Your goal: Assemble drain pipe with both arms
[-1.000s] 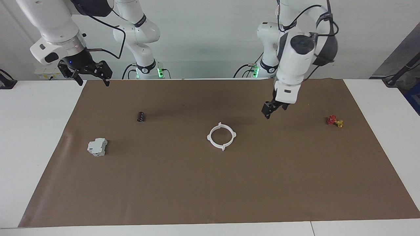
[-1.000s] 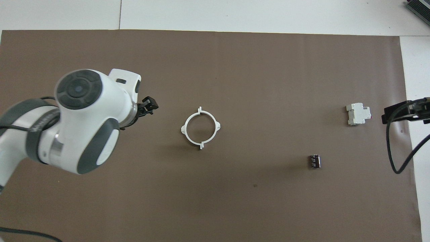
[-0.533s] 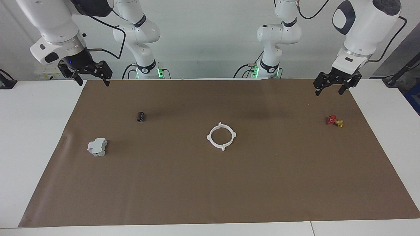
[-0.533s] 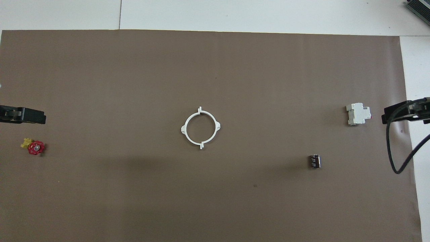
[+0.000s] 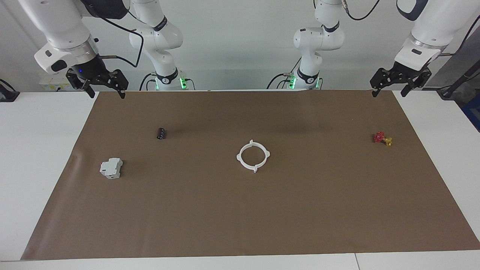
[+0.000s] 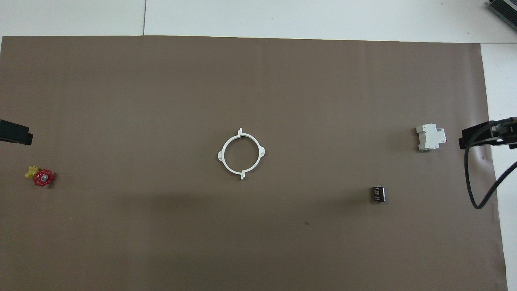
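Note:
The drain pipe (image 5: 239,156) lies flat in the middle of the brown mat as a white ring of two arcs with four small tabs, also seen in the overhead view (image 6: 221,154). Nothing touches it. My left gripper (image 5: 389,93) hangs open and empty over the mat's corner at the left arm's end, and only its tip (image 6: 16,132) shows in the overhead view. My right gripper (image 5: 107,94) hangs open and empty over the mat's corner at the right arm's end (image 6: 484,135). Both arms wait well away from the ring.
A grey-white boxy block (image 5: 111,168) (image 6: 430,137) and a small black cylinder (image 5: 161,133) (image 6: 378,193) lie toward the right arm's end. A red and yellow valve (image 5: 381,138) (image 6: 40,176) lies toward the left arm's end. The brown mat (image 5: 240,217) covers most of the white table.
My left arm has pulled back from beside the ring and risen to the mat's corner at its own end. The ring and the right arm have not moved.

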